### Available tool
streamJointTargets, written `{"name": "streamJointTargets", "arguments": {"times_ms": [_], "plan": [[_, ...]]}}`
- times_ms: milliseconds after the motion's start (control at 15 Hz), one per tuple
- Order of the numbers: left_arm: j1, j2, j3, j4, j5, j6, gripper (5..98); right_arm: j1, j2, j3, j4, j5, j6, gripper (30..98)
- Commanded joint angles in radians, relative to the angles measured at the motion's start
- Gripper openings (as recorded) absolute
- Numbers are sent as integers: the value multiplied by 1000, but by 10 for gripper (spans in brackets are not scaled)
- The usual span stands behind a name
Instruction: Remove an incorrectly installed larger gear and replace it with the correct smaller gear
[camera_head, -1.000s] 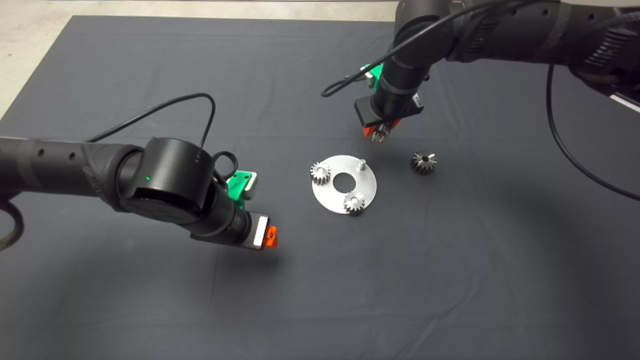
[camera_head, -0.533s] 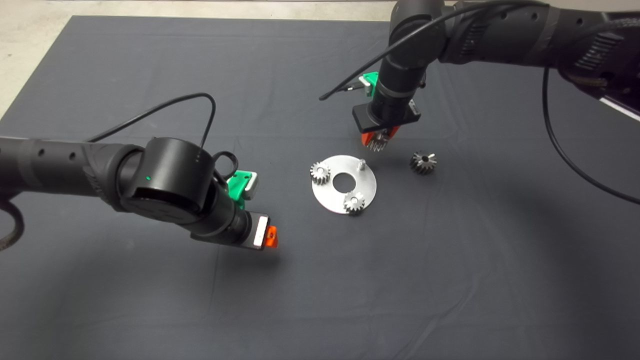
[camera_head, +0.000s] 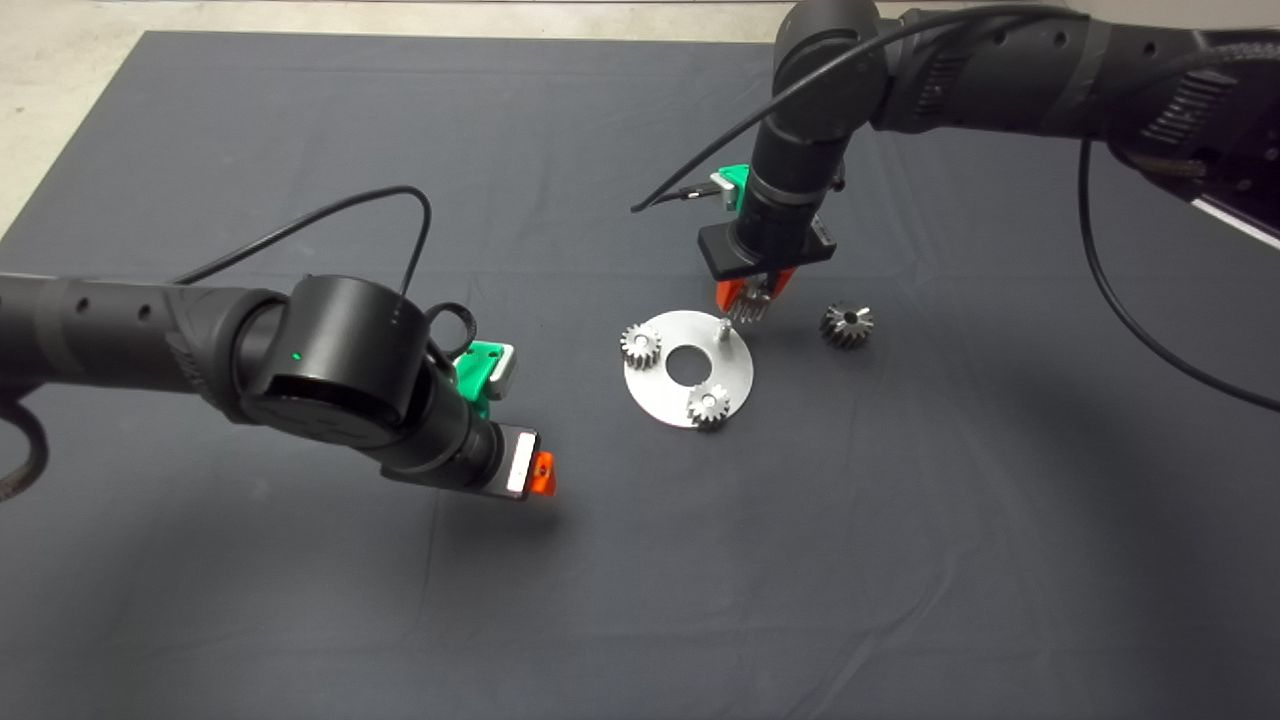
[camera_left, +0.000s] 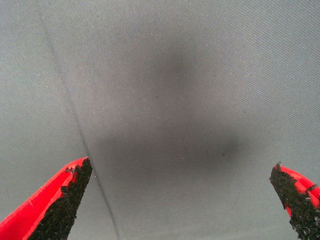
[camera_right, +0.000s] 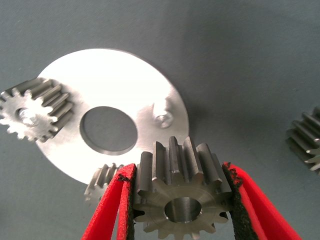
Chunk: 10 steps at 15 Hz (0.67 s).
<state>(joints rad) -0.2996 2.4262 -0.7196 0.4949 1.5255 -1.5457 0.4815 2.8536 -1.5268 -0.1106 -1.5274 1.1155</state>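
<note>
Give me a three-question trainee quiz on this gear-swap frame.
1. True or false: the right gripper is shut on the smaller gear, close to the plate's free pin.
2. How many gears sit on the round plate? A: one. B: two. C: three.
3. Fill in: the left gripper, over the mat, is ____.
Key: 1 true; 2 B; 3 open.

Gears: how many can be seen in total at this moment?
4: two on the plate at and, one in the right gripper at, one on the mat.
</note>
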Motion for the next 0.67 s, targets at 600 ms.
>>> {"name": "streamJointTargets", "arguments": {"times_ms": [600], "plan": [[-14, 3, 2, 10, 24, 3, 921, -9, 57, -15, 35, -120, -5, 368]]}}
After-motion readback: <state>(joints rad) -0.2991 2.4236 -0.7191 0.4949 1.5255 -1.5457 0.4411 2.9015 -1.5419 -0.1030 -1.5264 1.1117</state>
